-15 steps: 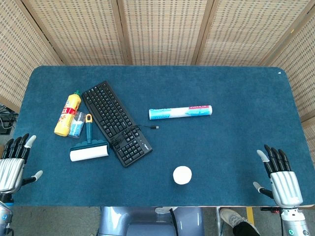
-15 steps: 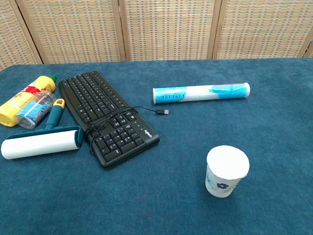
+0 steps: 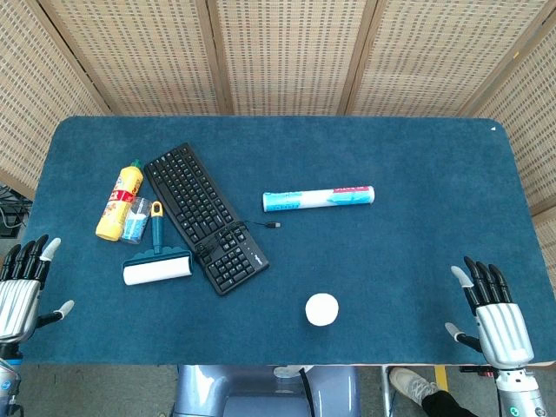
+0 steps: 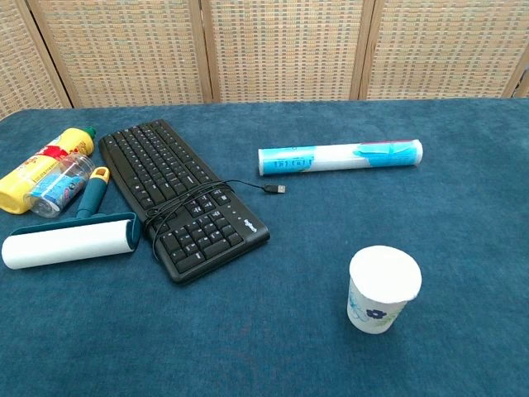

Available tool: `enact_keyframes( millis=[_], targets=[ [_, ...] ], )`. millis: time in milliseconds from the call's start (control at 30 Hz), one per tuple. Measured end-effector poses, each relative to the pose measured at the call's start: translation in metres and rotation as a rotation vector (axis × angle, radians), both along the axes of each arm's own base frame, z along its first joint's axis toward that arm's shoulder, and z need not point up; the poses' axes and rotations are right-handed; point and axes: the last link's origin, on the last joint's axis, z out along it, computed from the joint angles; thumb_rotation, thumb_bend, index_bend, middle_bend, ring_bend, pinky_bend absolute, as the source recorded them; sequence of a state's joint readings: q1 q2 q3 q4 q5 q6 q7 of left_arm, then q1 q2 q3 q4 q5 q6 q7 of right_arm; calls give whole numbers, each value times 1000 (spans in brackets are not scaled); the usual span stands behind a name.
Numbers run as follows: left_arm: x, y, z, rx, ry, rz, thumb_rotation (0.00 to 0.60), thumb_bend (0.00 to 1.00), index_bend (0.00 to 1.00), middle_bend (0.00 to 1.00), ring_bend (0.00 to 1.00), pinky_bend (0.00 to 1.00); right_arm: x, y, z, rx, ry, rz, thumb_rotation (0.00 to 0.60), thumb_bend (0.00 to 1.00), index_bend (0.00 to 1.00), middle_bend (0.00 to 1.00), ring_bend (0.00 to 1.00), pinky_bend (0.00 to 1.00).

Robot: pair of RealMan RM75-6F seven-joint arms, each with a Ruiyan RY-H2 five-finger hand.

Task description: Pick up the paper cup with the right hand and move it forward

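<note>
Nothing of the task looks done yet: the paper cup stands untouched near the front edge of the table, a little right of centre, and the whole job of reaching, gripping, lifting and carrying it forward is left. The right hand hovers at the table's front right corner, well apart from the cup, fingers spread and holding nothing; the left hand sits at the front left corner, likewise spread and empty. Neither hand shows in the chest view. There the cup reads as a short tapered cylinder of thin white paper with a small blue flower printed on its side; its top looks flat and white, so it may be upside down, though I cannot tell for sure. The table wears a napped blue cloth, felt-like and matte. Further back lie a slim white and cyan tube, a black plastic keyboard with its cable coiled on the keys, a lint roller with a teal handle, a yellow squeeze bottle and a small clear bottle beside it.
</note>
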State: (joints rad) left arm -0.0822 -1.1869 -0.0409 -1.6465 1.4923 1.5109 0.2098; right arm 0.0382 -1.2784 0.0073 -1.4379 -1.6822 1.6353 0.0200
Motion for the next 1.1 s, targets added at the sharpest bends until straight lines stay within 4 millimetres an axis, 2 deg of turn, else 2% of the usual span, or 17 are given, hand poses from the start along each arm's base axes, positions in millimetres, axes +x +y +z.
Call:
enact_keyframes(
  millis=[333,567,800,1100],
  targets=[
    [-2,0,1,-1,-3,11,600,165,0,0,0,0,1,2,-3,35,-13,16,600,197,119,0,0,0],
    [-2,0,3,2,-8,18,600,166,0,0,0,0,7,3,-7,89,-36,26,600,198,244,0,0,0],
    [-2,0,2,-7,-6,17,600,167,0,0,0,0,31,-6,-19,225,-67,99,600,198,303,0,0,0],
    [-3,2,1,-10,-5,19,600,168,0,0,0,0,62,-13,-41,387,-103,134,600,198,312,0,0,0]
  ],
)
